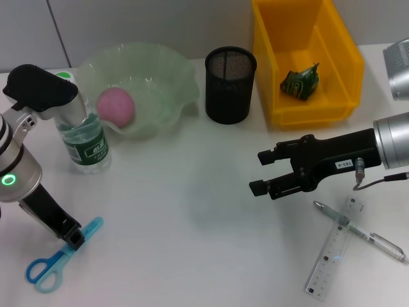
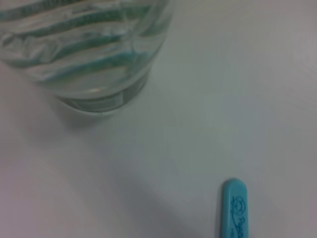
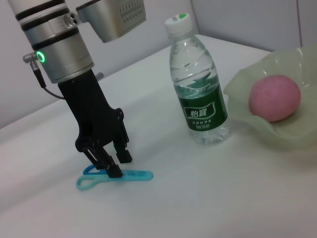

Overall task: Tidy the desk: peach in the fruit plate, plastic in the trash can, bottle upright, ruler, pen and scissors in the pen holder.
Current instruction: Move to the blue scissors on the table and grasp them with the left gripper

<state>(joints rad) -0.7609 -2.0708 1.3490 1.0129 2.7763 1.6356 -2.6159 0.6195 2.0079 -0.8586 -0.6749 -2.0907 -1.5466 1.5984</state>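
Peach (image 1: pixel 116 105) sits in fruit plate (image 1: pixel 167 77); wrapper (image 1: pixel 301 83) in yellow bin (image 1: pixel 339 48); pen holder (image 1: pixel 230 84) between them. Left gripper (image 1: pixel 72 238) straddles scissors (image 1: pixel 54 262); right gripper (image 1: pixel 260 171) spread.

The head camera looks forward and down across the whole desk (image 1: pixel 192 211). The left wrist camera sits very close above the tabletop, catching the bottle (image 2: pixel 84 49) base and scissors (image 2: pixel 232 208) tip. The right wrist camera faces left from farther off, sharing both with it.
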